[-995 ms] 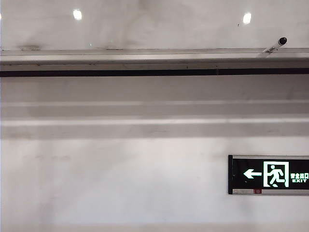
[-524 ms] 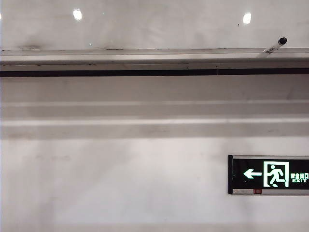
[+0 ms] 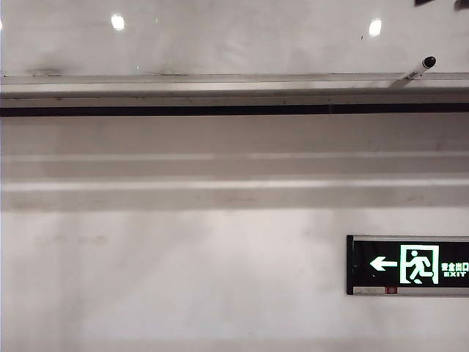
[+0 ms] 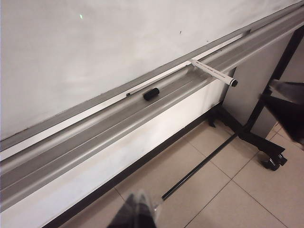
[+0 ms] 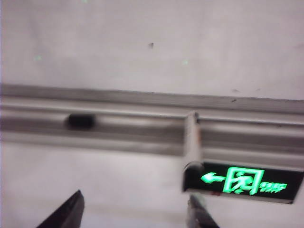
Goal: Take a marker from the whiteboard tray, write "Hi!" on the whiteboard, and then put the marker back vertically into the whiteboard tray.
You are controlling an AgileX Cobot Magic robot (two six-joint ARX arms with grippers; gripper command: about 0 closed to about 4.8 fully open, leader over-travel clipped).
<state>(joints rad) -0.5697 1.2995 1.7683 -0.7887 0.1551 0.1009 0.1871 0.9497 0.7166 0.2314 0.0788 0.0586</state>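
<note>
The glossy whiteboard [image 3: 234,37] is mirroring ceiling lights above the whiteboard tray [image 3: 220,88], over tiled floor [image 4: 223,190]. The marker [image 3: 419,69] is leaning across the tray, untouched. Since a second ago, a dark shape is entering the exterior view's upper right. The right wrist view is showing the right tool [image 5: 128,211] spread wide below the marker; the left tool [image 4: 137,213] is shut.

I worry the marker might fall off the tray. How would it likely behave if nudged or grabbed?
The marker lies across the tray with its end jutting past the front edge, so a nudge could probably tip it off. Its slim round body looks stiff and light, likely to roll. The smooth barrel may slip in the right tool, whose jaws stand open just short of it.
</note>
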